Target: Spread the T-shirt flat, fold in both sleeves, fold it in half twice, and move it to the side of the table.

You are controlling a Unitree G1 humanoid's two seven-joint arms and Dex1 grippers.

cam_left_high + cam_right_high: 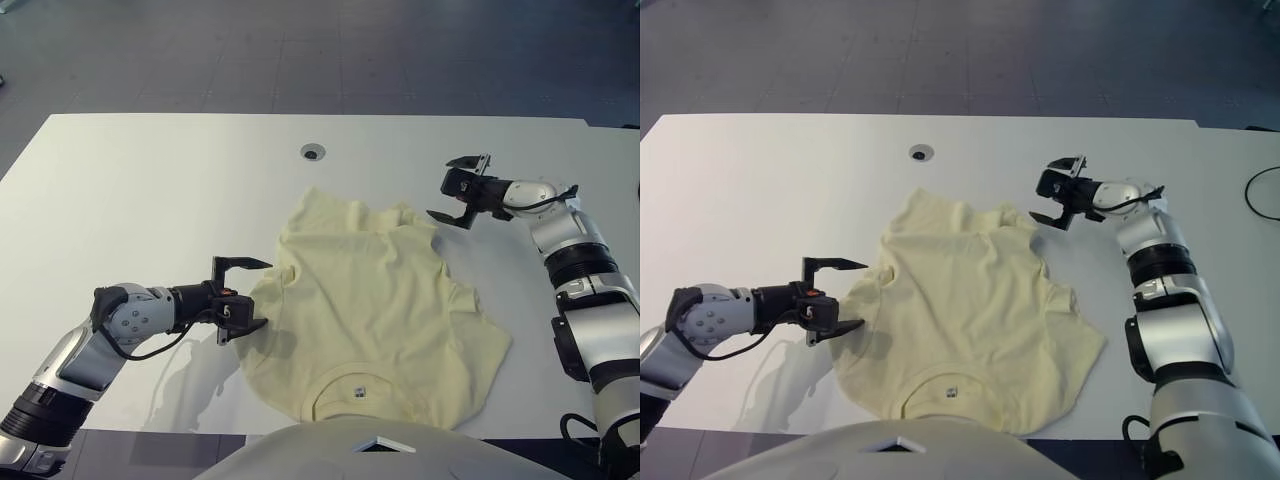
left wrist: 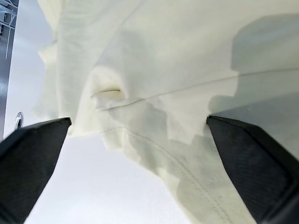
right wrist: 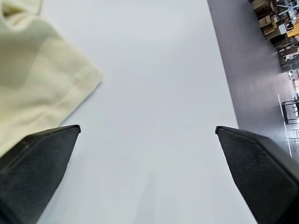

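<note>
While one T-shirt (image 1: 370,310) lies rumpled — two end effectors spread: left (image 1: 267,293), right (image 1: 439,187).

No text can be read anywhere. The pale yellow cloth T-shirt (image 1: 370,300) has a small neck label (image 1: 357,390) inside its collar (a tiny greyish square), its print too small to make out.

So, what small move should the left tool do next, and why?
Probably ease the left tool forward and shut it on the shirt edge. The shirt lies rumpled, not flat; the tool is open and empty, and that edge lies right in front of it.
</note>
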